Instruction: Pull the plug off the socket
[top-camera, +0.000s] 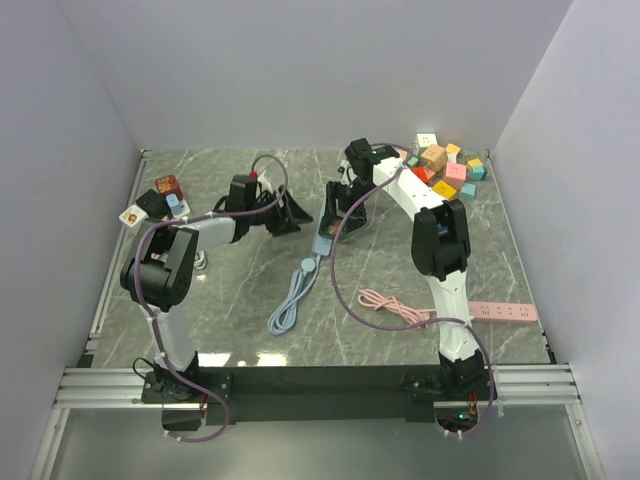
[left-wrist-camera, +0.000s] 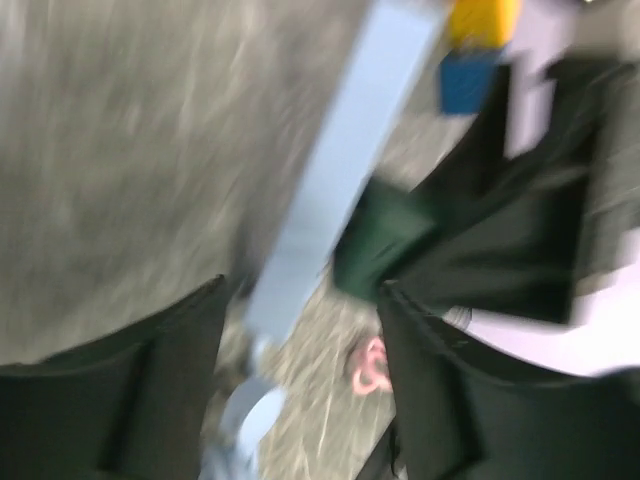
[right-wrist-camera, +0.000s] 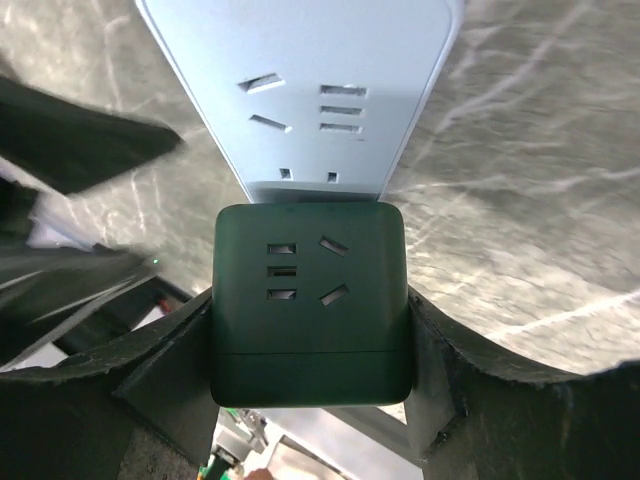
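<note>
A light blue power strip (top-camera: 325, 236) lies mid-table, and its blue cable (top-camera: 290, 305) runs toward me. My right gripper (top-camera: 340, 200) is shut on a dark green cube plug (right-wrist-camera: 308, 300) at the near end of the strip (right-wrist-camera: 310, 90). I cannot tell whether the plug's pins are still in the socket. My left gripper (top-camera: 285, 215) is open just left of the strip. In the blurred left wrist view its fingers (left-wrist-camera: 130, 400) stand either side of the strip (left-wrist-camera: 330, 190), with the green plug (left-wrist-camera: 385, 240) beyond.
A heap of coloured blocks (top-camera: 450, 170) sits at the back right. A pink power strip (top-camera: 503, 311) and a coiled pink cable (top-camera: 390, 305) lie at the front right. Small blocks and a card (top-camera: 160, 198) lie at the left edge.
</note>
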